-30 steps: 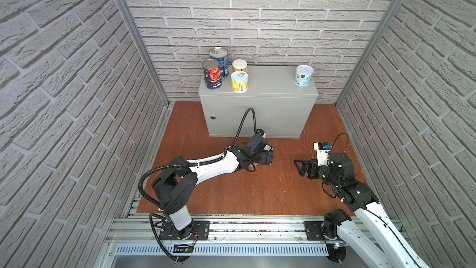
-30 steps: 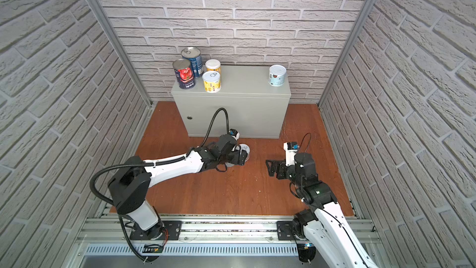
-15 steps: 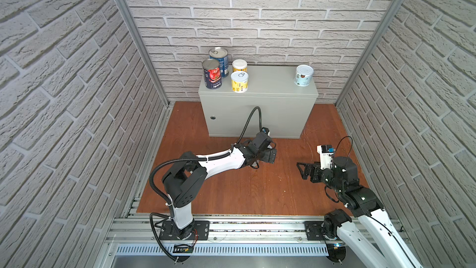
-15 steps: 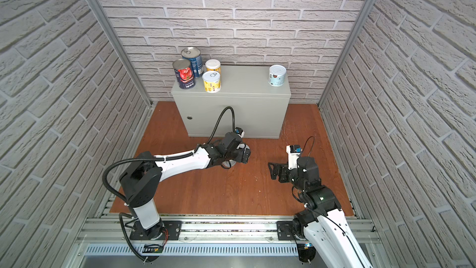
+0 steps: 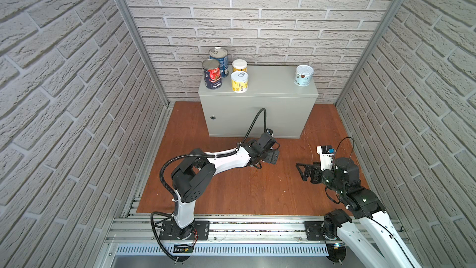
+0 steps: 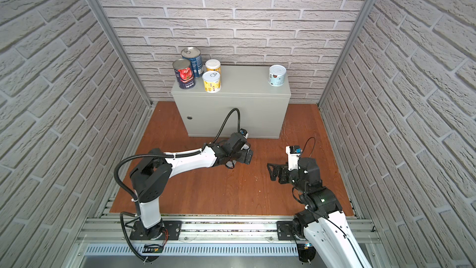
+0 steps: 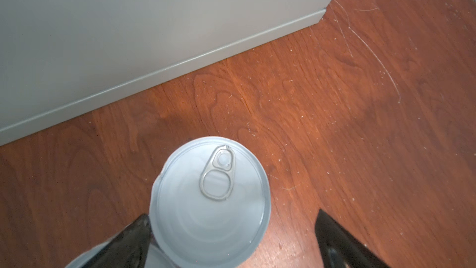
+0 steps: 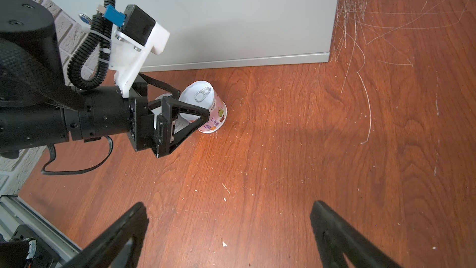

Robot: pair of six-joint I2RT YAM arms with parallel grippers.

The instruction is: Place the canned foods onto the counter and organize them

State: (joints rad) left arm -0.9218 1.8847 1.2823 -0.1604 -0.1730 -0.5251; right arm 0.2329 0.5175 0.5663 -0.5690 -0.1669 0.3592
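Cans on the light-grey counter (image 5: 273,83) number five in both top views: a tomato can (image 5: 212,77) stands at its front left corner and a blue-label can (image 5: 223,66) is just behind it. A front yellow can (image 5: 239,83) and a back yellow can (image 5: 239,66) stand beside those, and a pale blue can (image 5: 304,76) stands alone near the right end. My left gripper (image 5: 272,156) reaches low over the reddish wooden floor (image 5: 244,189), just in front of the counter. Its jaws are spread wide around a pink can (image 8: 216,117) that stands on the floor with its white pull-tab lid up. In my left wrist view one finger (image 7: 128,241) lies close against the can's side while the other stands clear of it, so I am not gripping the can. A second white-lidded can (image 8: 163,96) sits on the floor just beside the pink one, mostly hidden behind my finger, and I cannot make out its label. My right gripper (image 5: 300,172) hovers over bare floor to the right, well apart from both floor cans. Its jaws are wide and empty, and its fingers point toward the left gripper.
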